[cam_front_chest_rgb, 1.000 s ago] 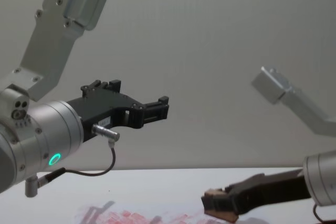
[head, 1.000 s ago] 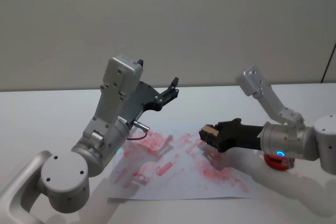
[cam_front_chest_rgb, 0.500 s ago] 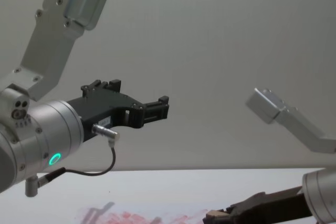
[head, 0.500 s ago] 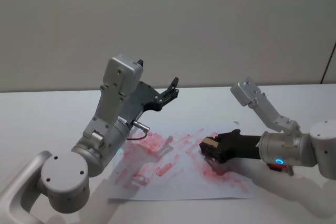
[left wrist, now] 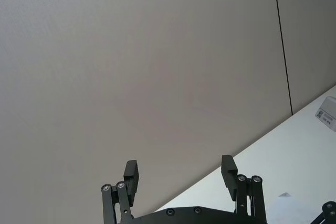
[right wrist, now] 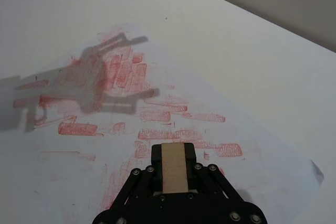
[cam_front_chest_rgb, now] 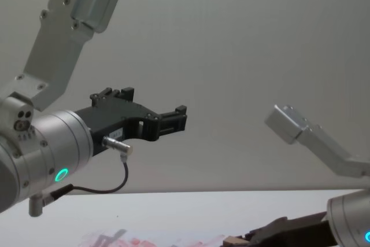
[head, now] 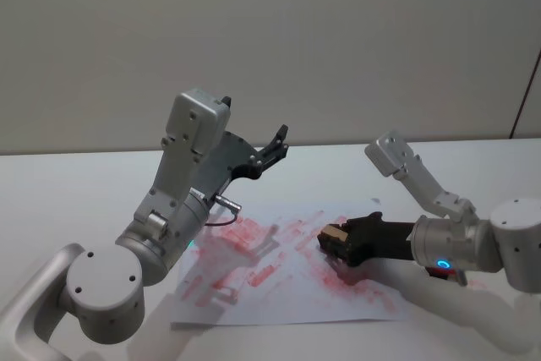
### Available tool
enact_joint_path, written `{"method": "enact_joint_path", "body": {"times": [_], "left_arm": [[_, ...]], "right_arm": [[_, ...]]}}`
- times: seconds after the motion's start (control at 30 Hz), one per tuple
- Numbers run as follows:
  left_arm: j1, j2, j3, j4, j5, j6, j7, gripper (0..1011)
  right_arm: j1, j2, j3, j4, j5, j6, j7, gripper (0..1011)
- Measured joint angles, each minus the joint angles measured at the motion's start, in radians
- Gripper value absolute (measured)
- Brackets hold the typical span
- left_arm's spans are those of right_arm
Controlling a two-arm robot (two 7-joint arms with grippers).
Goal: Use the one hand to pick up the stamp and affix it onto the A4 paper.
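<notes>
On your left, the left gripper [head: 277, 138] hangs high above the table [head: 68, 183], pointing away toward the wall [head: 338, 31]. Its two black fingers are spread wide with nothing between them. A green ring [cam_front_chest_rgb: 59, 174] glows on its wrist in the chest view.

At centre, the paper [head: 279, 298] lies flat on the white tabletop. It is crowded with smudged red prints, and the left arm's shadow falls across its left half.

To your right, the right gripper [head: 331, 239] reaches in low and nearly level over the right half of the sheet. Its jaws pinch the stamp [head: 336, 232] from both sides. The brown block sits at the fingertips, directly over a patch of red marks and right down at the sheet. You cannot tell from these views whether its face is touching the paper. The right wrist view shows the block's pale top held squarely between the fingers, with rows of prints just ahead of it.
</notes>
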Motion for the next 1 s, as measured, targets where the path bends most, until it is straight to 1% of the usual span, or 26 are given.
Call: {"method": "enact_joint_path", "body": {"times": [0.23,0.43,0.47,0.57,0.67,0.77,0.87,1.0], "left_arm": [[0.000,0.000,0.000,0.000,0.000,0.000,0.000,1001],[0.000,0.000,0.000,0.000,0.000,0.000,0.000,1001],[0.000,0.000,0.000,0.000,0.000,0.000,0.000,1001],[0.000,0.000,0.000,0.000,0.000,0.000,0.000,1001],[0.000,0.000,0.000,0.000,0.000,0.000,0.000,1001],[0.000,0.000,0.000,0.000,0.000,0.000,0.000,1001],[0.000,0.000,0.000,0.000,0.000,0.000,0.000,1001],[0.000,0.000,0.000,0.000,0.000,0.000,0.000,1001]], "right_arm": [[-0.001,-0.002,-0.004,0.000,0.006,-0.045,-0.023,220],[-0.004,0.002,-0.004,-0.023,0.022,-0.086,-0.055,220],[-0.006,0.003,-0.001,-0.037,0.031,-0.100,-0.065,220],[-0.011,0.008,0.005,-0.060,0.044,-0.117,-0.080,220],[-0.026,0.020,0.016,-0.107,0.070,-0.144,-0.113,220],[-0.038,0.029,0.023,-0.138,0.089,-0.160,-0.138,220],[-0.064,0.049,0.037,-0.193,0.120,-0.176,-0.182,220],[-0.095,0.071,0.051,-0.248,0.148,-0.183,-0.222,220]]}}
